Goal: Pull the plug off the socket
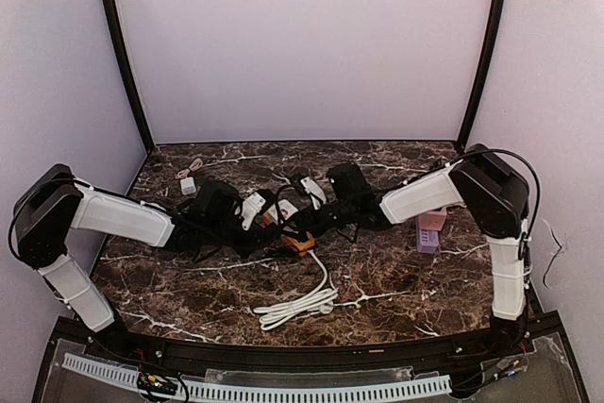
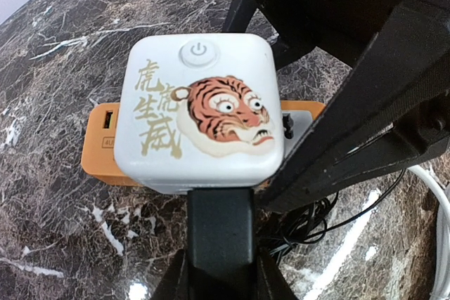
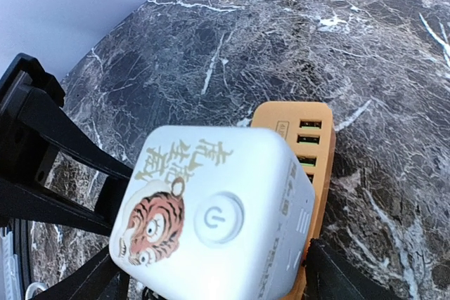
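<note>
The socket is a white cube (image 2: 200, 110) with a tiger picture and a power button, on an orange USB base (image 2: 105, 149). It also shows in the right wrist view (image 3: 211, 209) and, small, at the table's middle in the top view (image 1: 283, 217). A black plug (image 2: 219, 219) sits against the cube's near side. My left gripper (image 2: 219, 258) is shut on the plug, its fingers on either side of it. My right gripper (image 3: 218, 282) is open around the socket, with a finger (image 3: 337, 275) on each flank. The right arm's fingers (image 2: 351, 124) show beside the cube.
A white cable (image 1: 304, 303) lies coiled in front of the socket. Thin black wire (image 2: 330, 219) is bunched beside the plug. A pink and purple block (image 1: 429, 229) stands at the right. A small white adapter (image 1: 188, 186) lies at the back left.
</note>
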Action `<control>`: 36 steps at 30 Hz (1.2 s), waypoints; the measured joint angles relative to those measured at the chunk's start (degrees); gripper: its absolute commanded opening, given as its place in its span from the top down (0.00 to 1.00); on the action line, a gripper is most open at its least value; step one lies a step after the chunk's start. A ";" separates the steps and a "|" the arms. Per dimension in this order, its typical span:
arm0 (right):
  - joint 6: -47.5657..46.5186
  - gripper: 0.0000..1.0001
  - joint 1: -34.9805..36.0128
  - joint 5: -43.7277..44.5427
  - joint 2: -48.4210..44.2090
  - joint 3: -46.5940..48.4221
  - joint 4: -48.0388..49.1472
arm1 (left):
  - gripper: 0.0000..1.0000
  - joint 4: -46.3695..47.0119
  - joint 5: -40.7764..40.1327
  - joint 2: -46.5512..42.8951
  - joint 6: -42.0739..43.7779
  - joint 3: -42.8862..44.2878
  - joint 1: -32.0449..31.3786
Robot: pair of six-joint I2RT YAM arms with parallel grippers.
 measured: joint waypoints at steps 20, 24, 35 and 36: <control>-1.07 0.10 1.31 6.49 -4.85 -10.51 11.06 | 0.95 1.81 2.01 2.08 -1.03 1.09 0.00; -1.16 0.10 1.42 6.64 -6.62 -11.06 14.53 | 0.95 1.81 2.05 2.14 -1.07 1.14 0.00; -1.40 0.12 1.53 7.63 -5.25 -9.97 16.44 | 0.95 1.36 2.19 2.64 -1.55 1.99 0.00; -1.46 0.13 1.53 7.87 -5.07 -9.97 16.44 | 0.95 1.36 2.21 2.71 -1.75 2.01 0.00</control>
